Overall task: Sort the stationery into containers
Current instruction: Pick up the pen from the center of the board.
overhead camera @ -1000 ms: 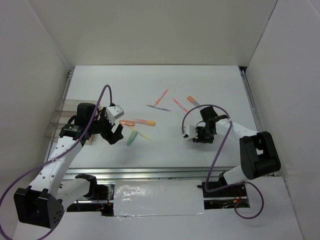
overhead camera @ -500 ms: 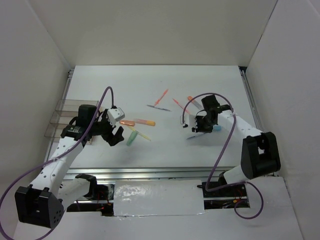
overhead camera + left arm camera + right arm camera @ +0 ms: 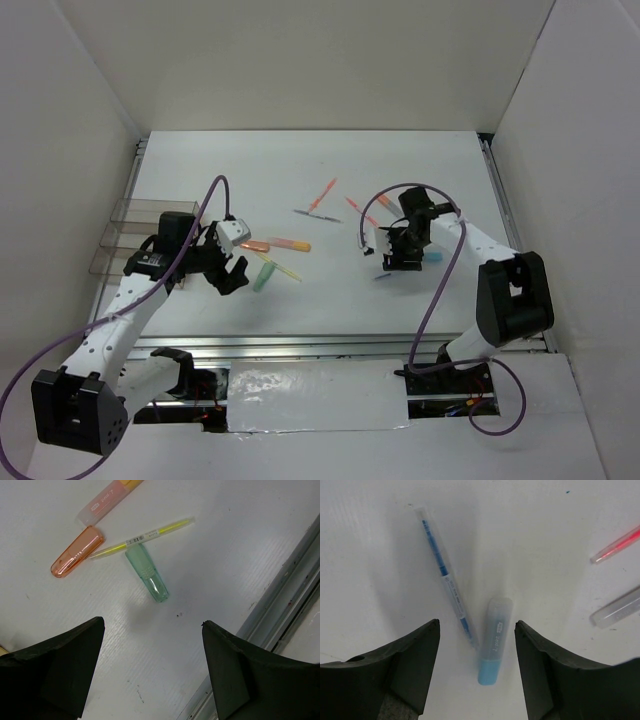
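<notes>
Nearest, just right of the containers point(image 3: 135, 212), the left gripper point(image 3: 152, 623) hangs with its jaws spread wide and empty over a pale green cap point(image 3: 146, 573). The cap lies flat on the table. It looks light, hollow and smooth, so it will likely skid or roll if nudged. A pinch across its ribbed middle seems the safest hold.

A thin yellow pen point(image 3: 142, 538) touches the cap's far end. Beyond it lie an orange cap point(image 3: 77, 559) and a pink highlighter point(image 3: 107, 501).

Much further right of the containers, the right gripper point(image 3: 477, 625) is also parted and grips nothing. A slim blue pen point(image 3: 447, 587) and a stubby blue marker point(image 3: 494, 640) lie on the table between its fingers, almost touching. Both are stiff, light plastic. The pen is thin enough to slip out, so its labelled mid-barrel looks the best place to close on.

Farthest from the arms, right of the containers, a grey pen point(image 3: 316, 214), an orange pen point(image 3: 324, 193) and a pink-red pen point(image 3: 358, 208) lie unsorted.
</notes>
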You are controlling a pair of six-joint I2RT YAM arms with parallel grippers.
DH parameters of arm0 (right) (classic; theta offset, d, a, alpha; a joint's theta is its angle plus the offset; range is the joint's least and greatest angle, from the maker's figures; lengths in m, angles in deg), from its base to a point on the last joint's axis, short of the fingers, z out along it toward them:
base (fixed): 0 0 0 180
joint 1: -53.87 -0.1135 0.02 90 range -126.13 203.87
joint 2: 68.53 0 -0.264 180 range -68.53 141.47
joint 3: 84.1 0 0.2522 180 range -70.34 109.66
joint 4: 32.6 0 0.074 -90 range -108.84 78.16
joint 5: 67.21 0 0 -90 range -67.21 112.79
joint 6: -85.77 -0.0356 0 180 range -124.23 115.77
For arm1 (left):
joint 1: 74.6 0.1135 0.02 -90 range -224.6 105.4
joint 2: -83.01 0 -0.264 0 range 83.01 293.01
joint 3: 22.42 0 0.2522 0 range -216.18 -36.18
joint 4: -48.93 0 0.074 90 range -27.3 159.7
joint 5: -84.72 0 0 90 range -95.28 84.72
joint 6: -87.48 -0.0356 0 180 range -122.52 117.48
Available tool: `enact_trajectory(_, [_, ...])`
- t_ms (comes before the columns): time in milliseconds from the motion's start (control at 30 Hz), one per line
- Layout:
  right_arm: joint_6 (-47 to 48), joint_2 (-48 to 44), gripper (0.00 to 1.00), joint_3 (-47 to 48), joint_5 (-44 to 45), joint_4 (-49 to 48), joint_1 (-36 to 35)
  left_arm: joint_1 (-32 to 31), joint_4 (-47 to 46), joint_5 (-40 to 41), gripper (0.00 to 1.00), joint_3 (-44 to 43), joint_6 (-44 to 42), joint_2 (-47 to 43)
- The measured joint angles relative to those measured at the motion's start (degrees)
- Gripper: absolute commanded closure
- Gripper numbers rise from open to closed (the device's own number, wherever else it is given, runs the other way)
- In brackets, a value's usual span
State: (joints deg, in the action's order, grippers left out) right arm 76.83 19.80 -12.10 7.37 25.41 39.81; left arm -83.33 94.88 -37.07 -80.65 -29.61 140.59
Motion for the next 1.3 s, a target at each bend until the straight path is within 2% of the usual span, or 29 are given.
enact_trajectory(300, [1.40, 2.05, 0.45, -1.73, 0.39, -0.44, -1.31, 0.00, -0.35, 0.00, 0.09, 0.02, 0.00, 0.44])
enact_trajectory(700, [1.75, 7.58, 0.52, -1.99, 1.18, -1.25, -2.10, 0.00, -0.94, 0.00, 0.09, 0.90, 0.00, 0.74])
enact_trajectory(967, [1.90, 12.11, 0.72, 3.21, 2.34, 1.40, -3.67, 0.00, -1.07, 0.00, 0.09, 1.03, -0.02, 0.85])
enact_trajectory(1100, [1.16, 12.20, 0.93, 3.28, 3.63, 1.55, -4.68, 0.00, -1.42, -0.02, 0.11, 1.03, 0.11, 0.83])
enact_trajectory(1300, [-3.80, 11.50, 1.00, 4.20, 3.37, 2.29, -5.33, 0.48, -1.90, -1.36, 0.11, 0.98, 2.36, 0.28])
